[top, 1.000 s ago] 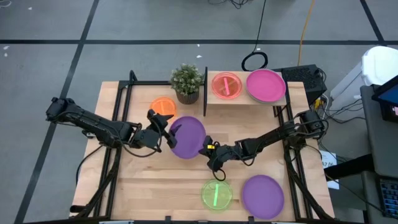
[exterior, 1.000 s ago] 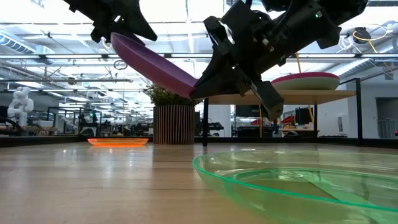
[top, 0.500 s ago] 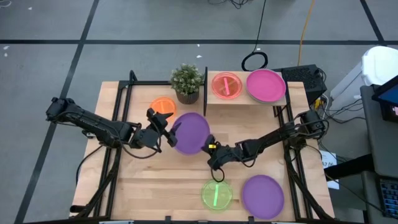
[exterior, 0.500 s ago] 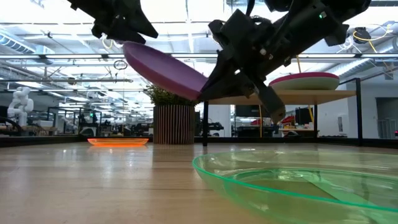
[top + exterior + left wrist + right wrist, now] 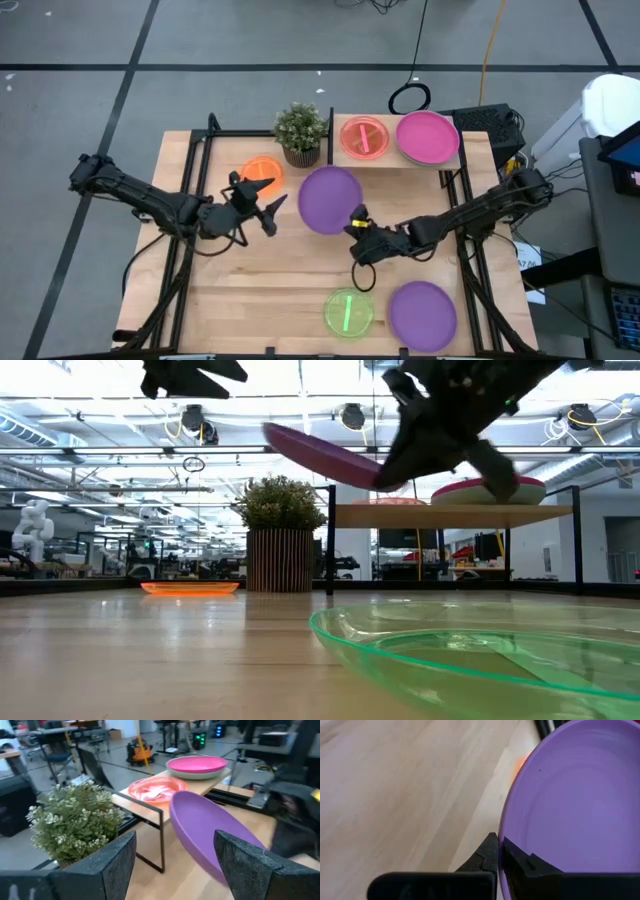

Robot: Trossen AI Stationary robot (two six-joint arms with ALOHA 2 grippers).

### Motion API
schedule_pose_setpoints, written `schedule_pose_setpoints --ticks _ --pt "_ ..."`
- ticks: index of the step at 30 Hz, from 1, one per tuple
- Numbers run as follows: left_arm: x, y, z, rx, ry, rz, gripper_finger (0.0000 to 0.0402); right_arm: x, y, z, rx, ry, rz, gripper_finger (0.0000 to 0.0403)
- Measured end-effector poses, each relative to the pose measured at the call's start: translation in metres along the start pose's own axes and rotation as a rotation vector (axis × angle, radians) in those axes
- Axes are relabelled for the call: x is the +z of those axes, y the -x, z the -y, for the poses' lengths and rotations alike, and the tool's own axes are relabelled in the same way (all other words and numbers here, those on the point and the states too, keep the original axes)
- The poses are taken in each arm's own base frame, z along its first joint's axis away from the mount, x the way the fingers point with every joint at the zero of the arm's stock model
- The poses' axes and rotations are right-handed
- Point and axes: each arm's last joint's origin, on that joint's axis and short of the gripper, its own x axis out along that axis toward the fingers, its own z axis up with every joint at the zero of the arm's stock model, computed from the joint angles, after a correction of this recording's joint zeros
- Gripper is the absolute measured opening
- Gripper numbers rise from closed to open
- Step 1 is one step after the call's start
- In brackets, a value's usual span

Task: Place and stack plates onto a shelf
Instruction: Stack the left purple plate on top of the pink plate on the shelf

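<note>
You won't find any writing to read here except on a white paper sign beside the table at the right — no other label, brand, number or sign shows on anything on the table, or in the room behind it, in any of the four views.
</note>
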Motion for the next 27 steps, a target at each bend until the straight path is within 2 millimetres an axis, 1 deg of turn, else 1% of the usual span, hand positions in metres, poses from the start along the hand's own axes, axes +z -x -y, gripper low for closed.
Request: schedule_pose_setpoints --ticks 2,5,9,13,17,21,27 --pt "0.002 0.005 0.002 -0.03 -0.007 0.008 0.0271 -0.004 0.007 0.003 0.0 -0.036 -0.03 0.0001" --pt "0.001 0.008 0.004 -0.049 -0.041 0.01 0.0271 -0.011 0.018 0.008 -0.012 -0.059 -0.072 0.0001" --pt "0.001 0.008 0.004 -0.049 -0.055 0.009 0.0271 -0.017 0.034 0.019 -0.037 -0.117 -0.067 0.0001" --pt "0.0 0.008 0.004 -0.048 -0.064 -0.001 0.0271 -0.022 0.054 0.03 -0.044 -0.14 -0.062 0.0001" --pt "-0.002 0.009 0.004 -0.051 -0.054 -0.01 0.0271 -0.027 0.074 0.048 -0.085 -0.194 -0.103 0.0" --pt "-0.003 0.008 0.005 -0.052 -0.044 -0.015 0.0271 -0.03 0.091 0.068 -0.078 -0.235 -0.128 0.0" --pt "-0.003 0.008 0.005 -0.051 -0.039 -0.014 0.0271 -0.038 0.112 0.1 -0.049 -0.281 -0.214 0.0"
